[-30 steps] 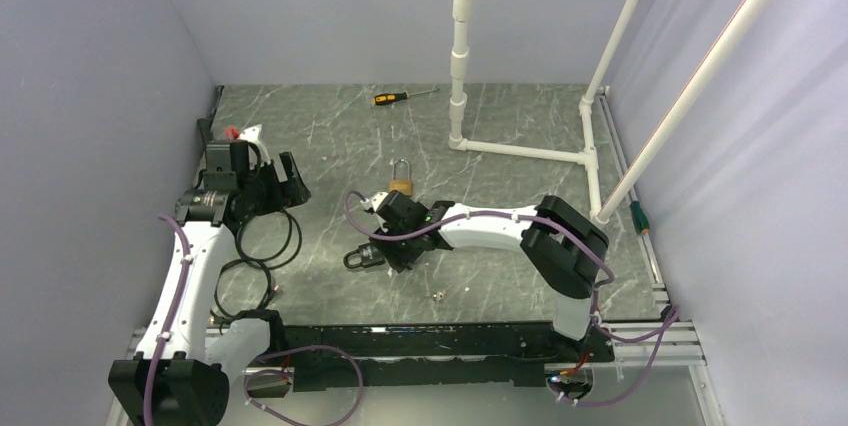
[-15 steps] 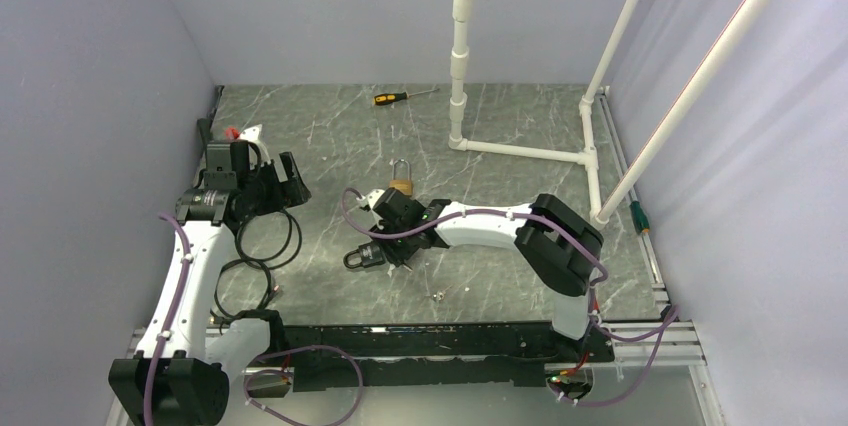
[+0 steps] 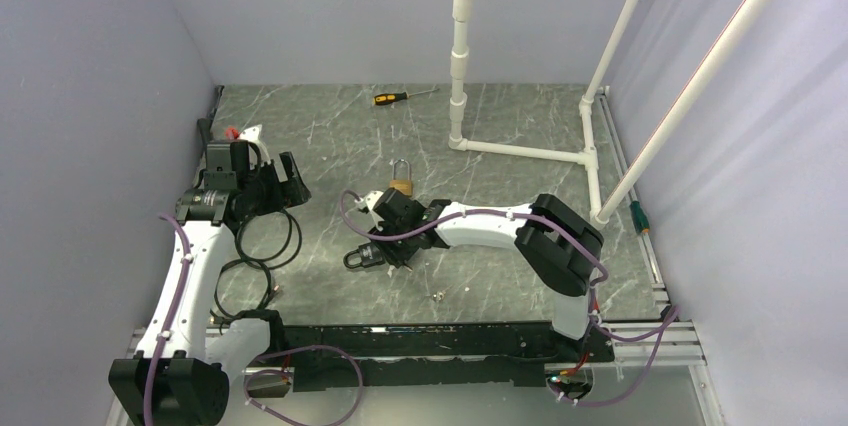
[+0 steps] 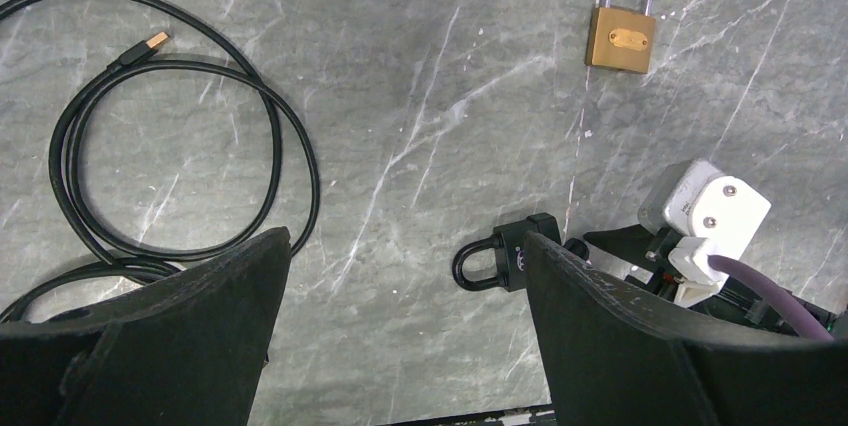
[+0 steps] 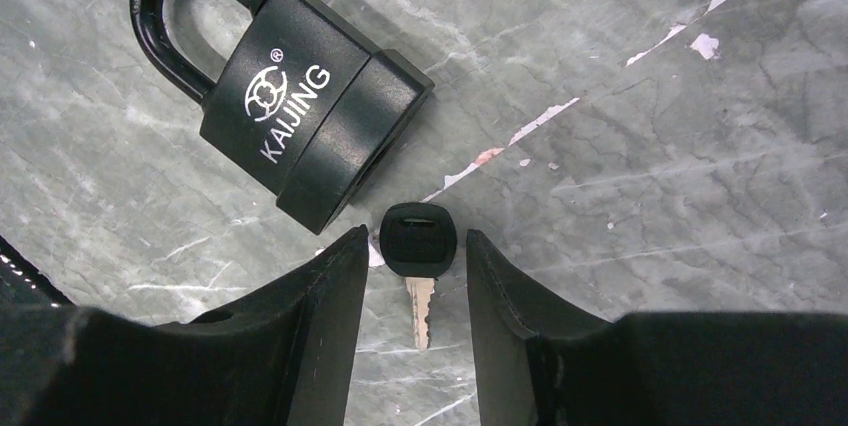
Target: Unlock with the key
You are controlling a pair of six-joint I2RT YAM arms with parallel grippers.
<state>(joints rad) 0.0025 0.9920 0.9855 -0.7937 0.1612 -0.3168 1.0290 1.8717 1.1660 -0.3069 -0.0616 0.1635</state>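
Note:
A black padlock [image 5: 300,136] marked KAIJING lies flat on the marble table, its shackle closed. A key [image 5: 418,243] with a black head lies just below the lock's bottom end, blade pointing toward the wrist camera. My right gripper [image 5: 415,241] is low over the table, its fingers straddling the key head with a thin gap on each side. From above, the right gripper [image 3: 385,246] sits beside the black padlock [image 3: 362,257] and hides the key. My left gripper [image 3: 285,181] hovers wide open and empty at the left, and its own camera shows the left gripper [image 4: 405,246] looking down on the black padlock [image 4: 500,261].
A brass padlock [image 3: 401,184] lies just behind the right gripper. A coiled black cable [image 3: 262,246] lies at the left. A screwdriver [image 3: 395,98] rests at the back. A white pipe frame [image 3: 520,151] stands at the back right, with a green-handled tool [image 3: 638,216] by the right edge.
The right gripper's jaws have narrowed around the key head, and the right arm has shifted slightly left. The left arm has not moved.

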